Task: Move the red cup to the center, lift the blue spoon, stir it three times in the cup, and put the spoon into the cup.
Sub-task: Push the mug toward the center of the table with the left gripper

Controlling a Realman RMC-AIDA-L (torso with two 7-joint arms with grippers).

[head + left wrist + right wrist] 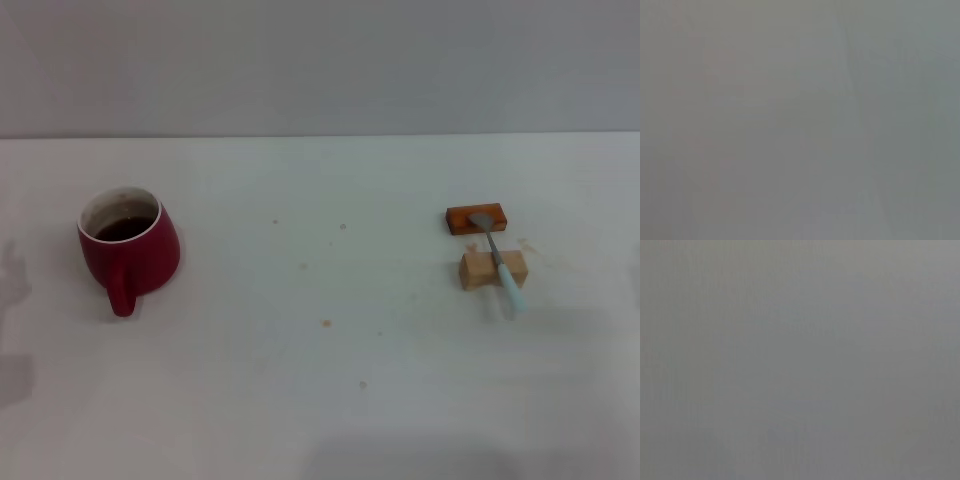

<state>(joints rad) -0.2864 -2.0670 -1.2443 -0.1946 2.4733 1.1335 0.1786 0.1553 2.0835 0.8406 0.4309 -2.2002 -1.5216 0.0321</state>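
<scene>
The red cup [130,246] stands upright on the left of the white table, its loop handle turned toward me and dark liquid inside its white wall. The blue spoon [499,261] lies on the right: its grey bowl rests on a small orange-brown block [476,218] and its pale blue handle crosses a pale wooden block [492,268], pointing toward me. Neither gripper shows in the head view. Both wrist views show only a plain grey blur with no object or finger in them.
The white table [320,330] carries a few small brown specks near its middle. A grey wall rises behind the table's far edge. Faint shadows lie at the table's left edge.
</scene>
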